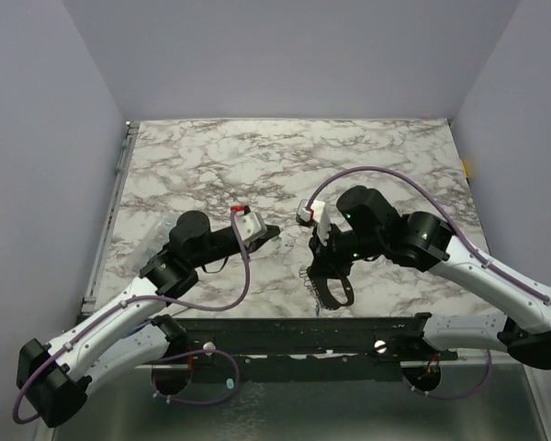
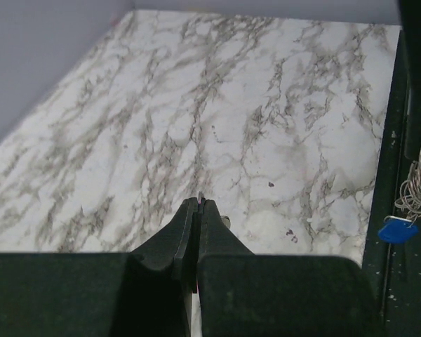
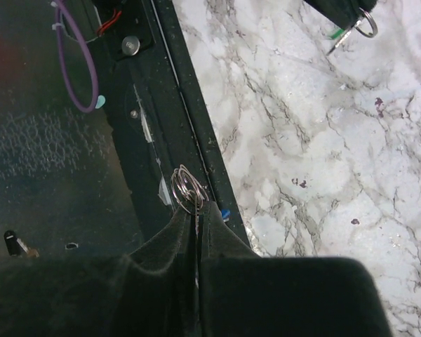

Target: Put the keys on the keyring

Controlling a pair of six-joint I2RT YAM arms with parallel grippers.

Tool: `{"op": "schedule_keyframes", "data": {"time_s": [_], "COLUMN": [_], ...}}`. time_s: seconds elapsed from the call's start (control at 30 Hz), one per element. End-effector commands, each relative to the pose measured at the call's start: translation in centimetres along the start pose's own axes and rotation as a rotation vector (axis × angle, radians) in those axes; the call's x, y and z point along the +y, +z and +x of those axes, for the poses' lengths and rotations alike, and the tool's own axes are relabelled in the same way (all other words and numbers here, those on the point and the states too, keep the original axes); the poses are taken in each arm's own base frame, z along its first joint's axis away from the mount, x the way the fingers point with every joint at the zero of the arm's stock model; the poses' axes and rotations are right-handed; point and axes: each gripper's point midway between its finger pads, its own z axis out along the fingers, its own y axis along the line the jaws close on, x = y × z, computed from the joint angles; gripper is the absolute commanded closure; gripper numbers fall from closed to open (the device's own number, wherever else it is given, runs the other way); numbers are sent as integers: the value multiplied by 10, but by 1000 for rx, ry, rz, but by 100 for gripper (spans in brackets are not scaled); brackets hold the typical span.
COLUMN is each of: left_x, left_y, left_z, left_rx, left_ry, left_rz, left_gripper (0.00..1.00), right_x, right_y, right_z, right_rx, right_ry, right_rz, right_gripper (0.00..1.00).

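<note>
My right gripper is shut on the keyring, whose silvery wire loops stick out past the fingertips over the table's near edge. A blue key hangs beneath the keyring in the left wrist view, and only a blue sliver of it shows beside my right fingers. My left gripper is shut, with a thin metal edge showing at its tips. The right wrist view shows the left gripper gripping the mint green key with a small ring. From above, the left gripper sits left of the right gripper.
A black rail runs along the near table edge, with purple cable below it. A clear plastic bag lies at the left beside the left arm. Lilac walls close in the marble table on three sides.
</note>
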Motion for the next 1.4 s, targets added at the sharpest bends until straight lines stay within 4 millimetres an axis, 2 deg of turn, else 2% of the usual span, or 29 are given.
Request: {"op": "schedule_keyframes", "data": {"time_s": [0.0, 0.03, 0.27, 0.43, 0.5, 0.6, 0.67, 0.83, 0.9, 1.0, 1.23, 1.37], "left_x": [-17, -19, -15, -12, -19, -45, -52, -26, -26, -39, -35, -43], "left_y": [-11, -12, -15, -17, -18, -24, -25, -22, -22, -20, -28, -30], "left_z": [-27, -22, -21, -29, -36, -46, -52, -60, -62, -55, -48, -44], "left_rx": [-223, -230, -252, -301, -347, -466, -501, -486, -502, -503, -504, -510], "left_ry": [313, 351, 483, 470, 478, 510, 500, 396, 384, 416, 422, 417], "left_rz": [78, 83, 57, 20, 47, 160, 201, 59, 59, 137, 77, 113], "left_gripper": [100, 100, 100, 100, 100, 100, 100, 100, 100, 100, 100, 100], "right_x": [5, 4, 0, 0, 1, 3, 3, 4, 4, 4, 11, 9], "right_y": [6, 7, 6, -1, -2, -3, -4, -7, -6, -4, -4, 1], "right_z": [1, 1, 3, 0, 0, 0, 0, -2, -1, 0, -19, -19], "right_rx": [-38, -43, -50, -60, -58, -55, -53, -55, -50, -43, -111, -97], "right_ry": [-12, -9, -1, 2, 7, 9, 9, 8, 11, 13, -65, -82], "right_rz": [-45, -39, -14, 1, -2, -8, -9, -5, -8, -16, -64, -67], "right_gripper": [99, 99, 99, 99, 99, 99, 99, 99, 99, 99, 99, 99]}}
